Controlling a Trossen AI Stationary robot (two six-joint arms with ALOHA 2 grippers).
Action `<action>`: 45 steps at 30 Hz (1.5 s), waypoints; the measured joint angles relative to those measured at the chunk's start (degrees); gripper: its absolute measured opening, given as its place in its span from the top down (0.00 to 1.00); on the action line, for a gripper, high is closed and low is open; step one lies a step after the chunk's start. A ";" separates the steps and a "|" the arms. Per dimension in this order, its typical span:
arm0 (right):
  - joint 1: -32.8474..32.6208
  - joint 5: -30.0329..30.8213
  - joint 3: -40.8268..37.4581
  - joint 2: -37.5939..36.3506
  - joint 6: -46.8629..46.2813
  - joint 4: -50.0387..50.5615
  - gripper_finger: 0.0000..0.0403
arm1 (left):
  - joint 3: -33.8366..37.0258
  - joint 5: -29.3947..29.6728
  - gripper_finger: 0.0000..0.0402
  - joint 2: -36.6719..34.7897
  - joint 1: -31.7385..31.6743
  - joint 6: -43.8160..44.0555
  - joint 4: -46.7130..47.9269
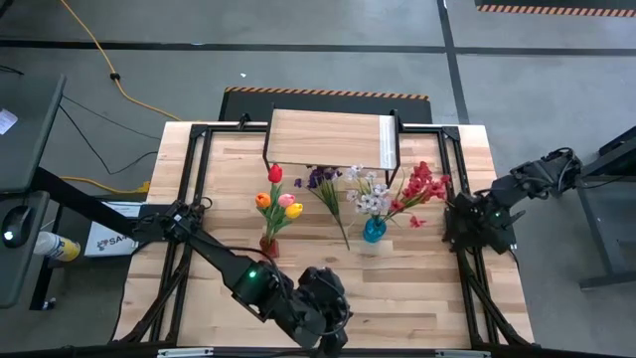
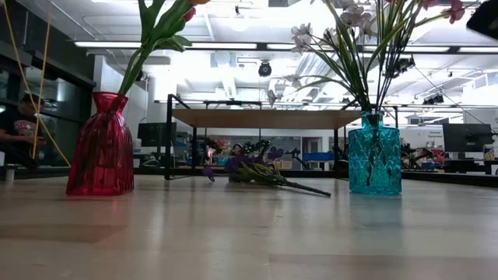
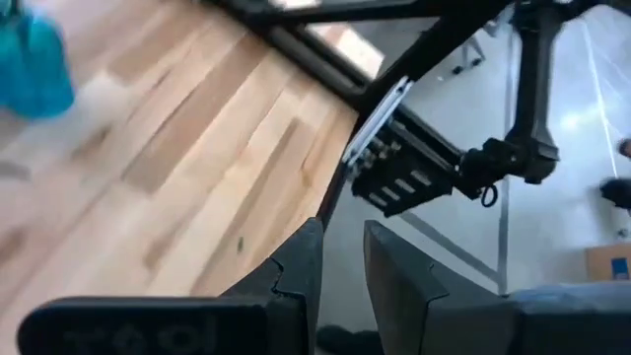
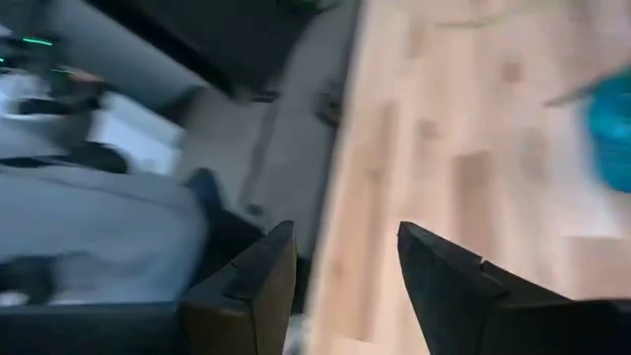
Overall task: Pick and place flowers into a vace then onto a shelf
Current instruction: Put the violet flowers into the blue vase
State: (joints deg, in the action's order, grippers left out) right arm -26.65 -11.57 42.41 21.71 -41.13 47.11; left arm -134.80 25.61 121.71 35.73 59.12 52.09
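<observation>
A red vase point(image 1: 268, 244) holds several tulips point(image 1: 279, 199) and stands on its base on the table. A blue vase point(image 1: 374, 231) holds white and red sprays point(image 1: 397, 189). A purple spray point(image 1: 323, 184) lies flat on the table between the vases, also visible in the low view point(image 2: 257, 171). The shelf point(image 1: 333, 139) stands at the far side on black legs. My left gripper point(image 3: 343, 251) hovers over the near middle of the table point(image 1: 331, 310), its fingers a little apart with nothing between them. My right gripper point(image 4: 345, 261) is open above the table's right edge point(image 1: 465, 227).
A black metal frame point(image 1: 189, 199) runs along the table's left and right sides. Bare wood point(image 1: 397, 288) lies between the vases and the near edge. In the low view the red vase point(image 2: 101, 148) and the blue vase point(image 2: 374, 155) stand in front of the shelf point(image 2: 264, 118).
</observation>
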 joint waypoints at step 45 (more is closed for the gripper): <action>0.00 -5.42 7.99 6.21 16.22 -70.86 0.64 | 0.02 7.73 0.72 12.55 4.82 35.59 10.97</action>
State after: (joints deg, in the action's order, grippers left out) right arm -26.65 -17.00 50.40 27.93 -24.91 -23.75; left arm -134.78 33.35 134.26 40.56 94.71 63.06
